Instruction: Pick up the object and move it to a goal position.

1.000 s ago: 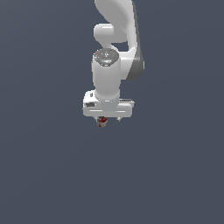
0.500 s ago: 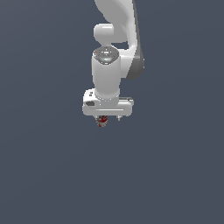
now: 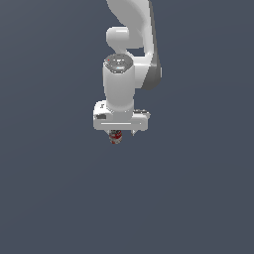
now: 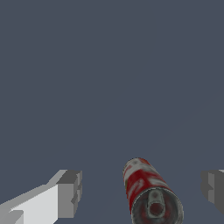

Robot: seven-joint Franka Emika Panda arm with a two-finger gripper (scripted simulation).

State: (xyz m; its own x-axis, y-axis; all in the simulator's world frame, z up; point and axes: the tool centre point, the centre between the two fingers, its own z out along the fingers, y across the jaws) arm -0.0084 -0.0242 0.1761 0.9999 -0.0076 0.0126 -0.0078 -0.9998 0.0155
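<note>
The object is a small red can with white and dark label marks and a greyish top. In the wrist view the can (image 4: pixel 146 186) stands between my two fingers, with a gap on each side. One grey finger pad (image 4: pixel 70 192) is clear of it on one side. The other finger (image 4: pixel 213 189) is at the frame's edge. My gripper (image 4: pixel 141 188) is open around the can without touching it. In the exterior view the can (image 3: pixel 115 136) shows just below the white hand, and the gripper (image 3: pixel 120 132) is lowered over it. The fingers are mostly hidden there.
The white arm (image 3: pixel 131 54) rises above the hand towards the top of the exterior view. A plain dark grey surface (image 3: pixel 198 198) fills the rest of both views. No other objects show.
</note>
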